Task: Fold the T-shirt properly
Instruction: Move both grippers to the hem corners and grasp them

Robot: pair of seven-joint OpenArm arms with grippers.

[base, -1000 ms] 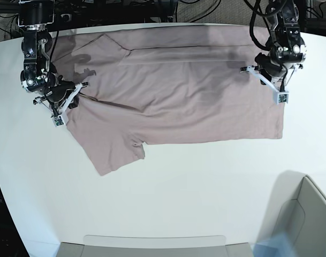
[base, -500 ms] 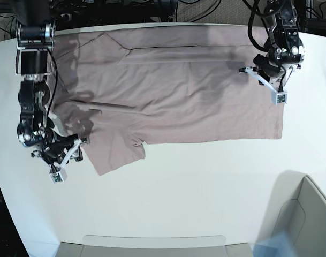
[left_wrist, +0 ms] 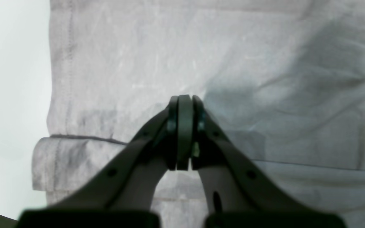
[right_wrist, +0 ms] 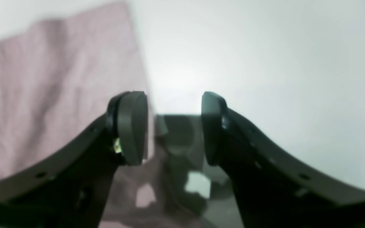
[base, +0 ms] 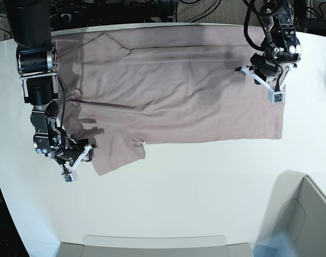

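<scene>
right tool (base: 77, 163) jaws wide, empty, at T-shirt (base: 184, 85) sleeve edge on desk (base: 179, 198); left tool (base: 264, 83) clenched empty over hem; shirt's long axis runs between the arms

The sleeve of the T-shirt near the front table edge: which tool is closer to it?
Right. The right tool is open beside the sleeve; the left tool is shut over the shirt's far end.

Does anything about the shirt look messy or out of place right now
Yes. The T-shirt lies half-folded lengthwise, but one sleeve sticks out below the straight unfolded edge, near the open right gripper. Creases run across the cloth beside it.
</scene>
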